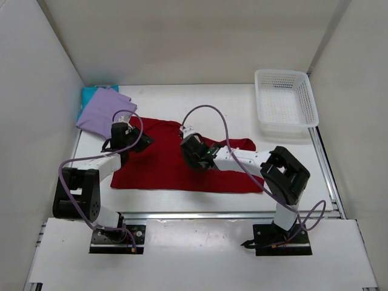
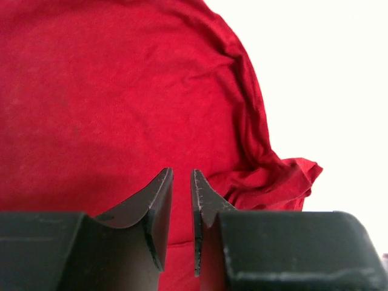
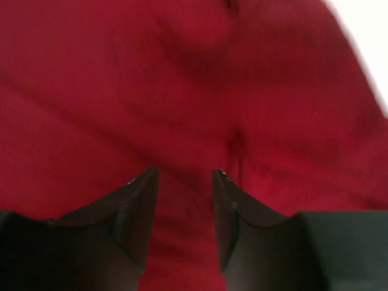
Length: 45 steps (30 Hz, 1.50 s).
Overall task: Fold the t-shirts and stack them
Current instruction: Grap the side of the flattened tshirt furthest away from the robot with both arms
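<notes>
red t-shirt (image 1: 176, 167): laid out wide, middle of worktop (image 1: 200, 97) | lavender t-shirt (image 1: 103, 112): folded, on teal t-shirt (image 1: 90, 94), far left corner | left hand (image 1: 146, 142): at red shirt's far-left bunched edge, only a slit between its tips, cannot tell if cloth is pinched | right hand (image 1: 193, 153): low over shirt's middle, spread | white basket (image 1: 282, 72): far right

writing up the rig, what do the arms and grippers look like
The left arm and right arm have white links and chunky black joint housings, on black base plates. A lilac cable loops along each. The left gripper and right gripper each have two black fingers, curved and tapering to thin tips. No markings are legible.
</notes>
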{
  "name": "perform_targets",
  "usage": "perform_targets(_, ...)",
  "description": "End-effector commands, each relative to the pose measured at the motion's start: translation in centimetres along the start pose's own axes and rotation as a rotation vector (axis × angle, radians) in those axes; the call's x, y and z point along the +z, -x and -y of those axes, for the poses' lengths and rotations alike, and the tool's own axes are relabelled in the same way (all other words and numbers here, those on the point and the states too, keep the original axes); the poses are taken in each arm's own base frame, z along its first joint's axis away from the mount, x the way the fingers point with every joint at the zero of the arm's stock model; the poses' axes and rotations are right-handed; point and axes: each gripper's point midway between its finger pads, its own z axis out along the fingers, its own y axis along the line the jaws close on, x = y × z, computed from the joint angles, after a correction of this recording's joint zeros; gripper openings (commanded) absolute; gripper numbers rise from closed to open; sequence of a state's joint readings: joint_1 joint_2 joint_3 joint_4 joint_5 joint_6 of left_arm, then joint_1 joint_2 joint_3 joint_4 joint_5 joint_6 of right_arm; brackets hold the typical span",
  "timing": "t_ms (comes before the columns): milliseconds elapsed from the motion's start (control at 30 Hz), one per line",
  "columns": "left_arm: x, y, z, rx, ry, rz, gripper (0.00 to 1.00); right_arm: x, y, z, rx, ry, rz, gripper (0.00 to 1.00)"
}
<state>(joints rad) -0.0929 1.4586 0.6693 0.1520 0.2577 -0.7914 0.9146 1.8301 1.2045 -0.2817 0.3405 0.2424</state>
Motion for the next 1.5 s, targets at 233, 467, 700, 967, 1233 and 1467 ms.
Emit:
perform_targets(233, -1.5, 2.1, 1.1, -0.008, -0.052, 0.063, 0.3, -5.3, 5.4, 6.4, 0.325, 0.178, 0.221, 0.11)
perform_targets(467, -1.0, 1.8, 1.5, -0.004, -0.053, 0.051, 0.29, -2.2, 9.2, 6.4, 0.276, 0.262, 0.229, 0.27)
perform_targets(700, -0.6, 1.8, 1.4, -0.006, -0.047, 0.047, 0.29, 1.4, 12.0, 5.4, 0.192, 0.354, 0.193, 0.45)
perform_targets(967, -0.4, 2.0, 0.9, -0.015, -0.042, 0.045, 0.29, 5.0, 9.6, 4.2, 0.141, 0.358, 0.063, 0.46)
perform_targets(1233, -0.3, 1.9, 0.9, -0.017, -0.048, 0.047, 0.29, 5.5, 9.7, 4.8, 0.146, 0.35, 0.061, 0.4)
perform_targets(1467, -0.2, 1.8, 0.8, -0.017, -0.046, 0.043, 0.29, 5.2, 9.3, 4.2, 0.149, 0.369, 0.051, 0.19)
